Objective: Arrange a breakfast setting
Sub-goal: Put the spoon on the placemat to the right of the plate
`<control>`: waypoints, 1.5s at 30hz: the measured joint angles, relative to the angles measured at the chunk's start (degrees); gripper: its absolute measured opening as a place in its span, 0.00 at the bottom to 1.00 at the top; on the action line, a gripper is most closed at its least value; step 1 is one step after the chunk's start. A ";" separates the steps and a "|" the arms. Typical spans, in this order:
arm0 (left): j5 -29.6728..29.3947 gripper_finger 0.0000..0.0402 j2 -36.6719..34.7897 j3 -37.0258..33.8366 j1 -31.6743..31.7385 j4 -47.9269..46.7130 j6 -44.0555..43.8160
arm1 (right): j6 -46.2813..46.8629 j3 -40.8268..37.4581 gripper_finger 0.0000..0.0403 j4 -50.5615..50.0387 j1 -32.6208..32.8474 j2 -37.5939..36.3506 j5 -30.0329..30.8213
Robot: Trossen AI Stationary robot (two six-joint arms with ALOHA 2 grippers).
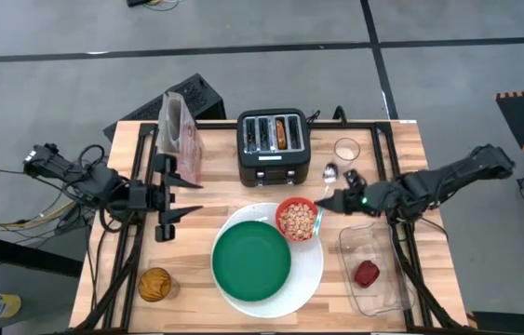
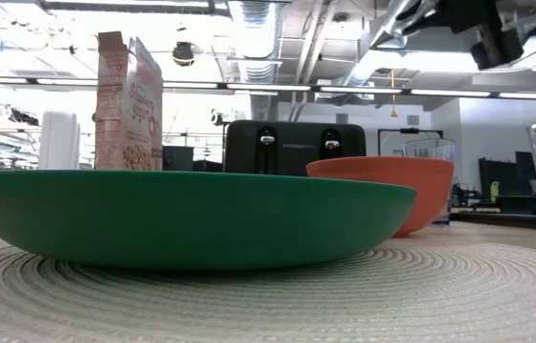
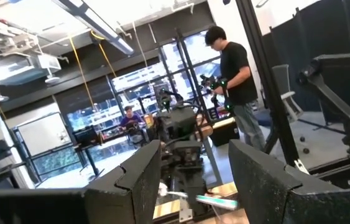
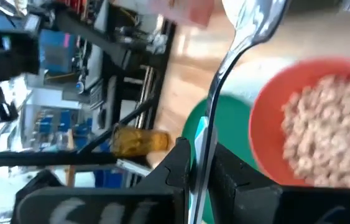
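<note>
The setting is partly built. The white plate (image 1: 310, 275) sits at the front middle of the table with the green plate (image 1: 251, 261) on its left part. The red bowl (image 1: 297, 219), filled with cereal, rests on the white plate's back right rim, touching the green plate or just beside it. Judging by this, the plates and bowl are placed; the spoon, the bagel and the red food piece are left.

The bagel (image 1: 283, 131) sits in a right-hand slot of the toaster (image 1: 273, 144) at the back. The red piece (image 1: 366, 273) lies in the clear tray (image 1: 390, 296), right of the plates.

The right gripper (image 1: 324, 205) hovers just right of the bowl. Its jaws are closed on the spoon (image 4: 224, 93): the right wrist view shows the teal handle pinched between the 2 fingers, with the metal stem and bowl end reaching forward past the rim of the red bowl. So the spoon is in the air beside the bowl, not yet laid down.

The left gripper (image 1: 180, 213) waits over the table's left part, left of the plates, jaws apart and holding nothing. A cereal box (image 1: 179, 130) stands behind it, and an amber glass (image 1: 154, 285) is at the front left.
</note>
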 joint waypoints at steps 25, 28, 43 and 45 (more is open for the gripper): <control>0.75 0.44 0.02 -0.04 0.00 -1.64 -1.20 | 33.27 -2.69 0.13 20.73 22.53 26.07 17.95; 0.76 0.44 0.02 -0.04 0.00 -1.65 -1.20 | 33.36 -2.68 0.13 25.97 22.42 28.07 17.96; 0.74 0.44 0.02 -0.04 0.00 -2.00 -1.16 | 40.56 3.18 0.13 29.56 24.87 38.78 17.46; 0.74 0.44 0.02 -0.04 0.00 -2.00 -1.16 | 41.80 4.18 0.13 29.67 25.20 40.06 17.50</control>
